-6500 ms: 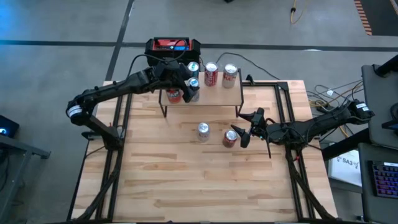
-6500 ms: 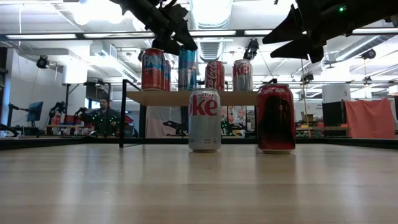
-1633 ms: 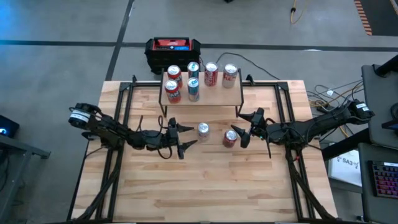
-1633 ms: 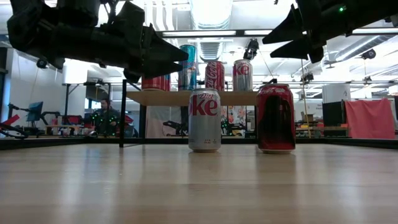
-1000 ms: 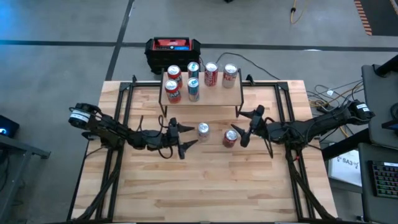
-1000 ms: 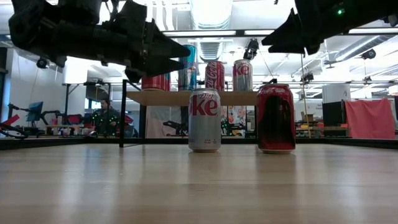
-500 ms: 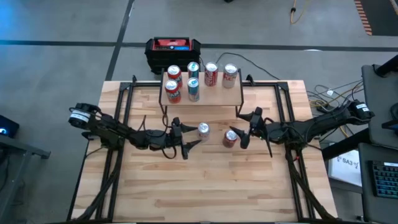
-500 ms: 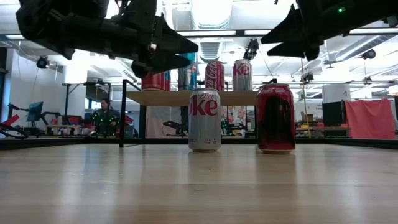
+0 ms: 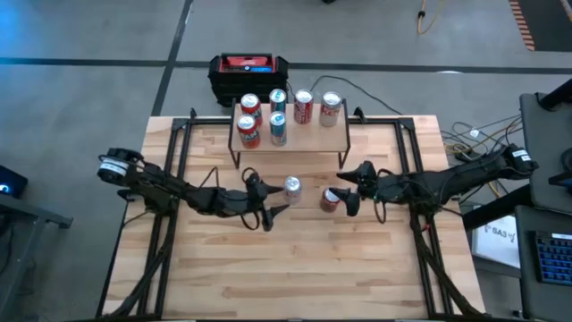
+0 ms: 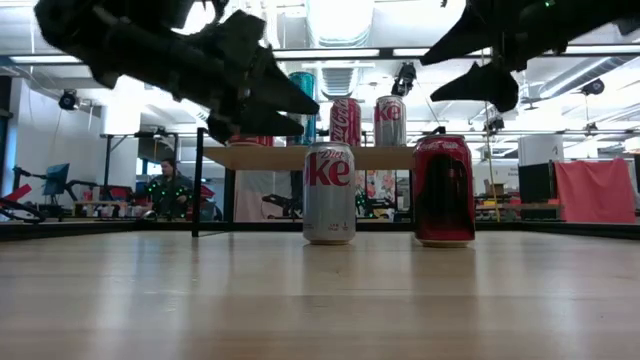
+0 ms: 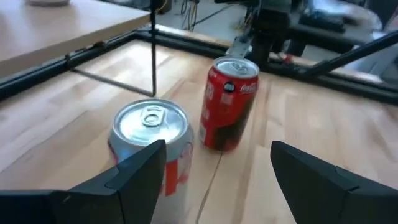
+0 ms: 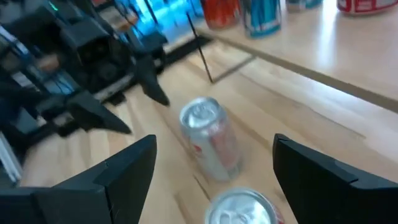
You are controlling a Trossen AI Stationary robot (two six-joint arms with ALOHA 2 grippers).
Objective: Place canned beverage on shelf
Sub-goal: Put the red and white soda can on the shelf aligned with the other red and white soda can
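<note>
**Both grippers open, each lined up on a floor-level can; nothing gripped**

The wooden table [image 9: 295, 259] carries the shelf [image 9: 313, 136], a light board on thin black legs, beyond both tools. Six cans already stand on it, in two groups toward its left and right, which leaves its near right corner bare, probably for the remaining two.

The left gripper [image 9: 270, 204] hangs low with fingers spread, empty. The silver Diet Coke can [image 9: 292, 186] stands upright just ahead of its tips, slightly off the gap in the wrist view, so this reads as an approach.

The right gripper [image 9: 346, 191] is likewise parted and empty. The red Coca-Cola can [image 9: 330, 199] stands upright directly below and ahead of its fingers, apparently untouched.

Both cans sit on the table near each other, tabs up, undented.
</note>
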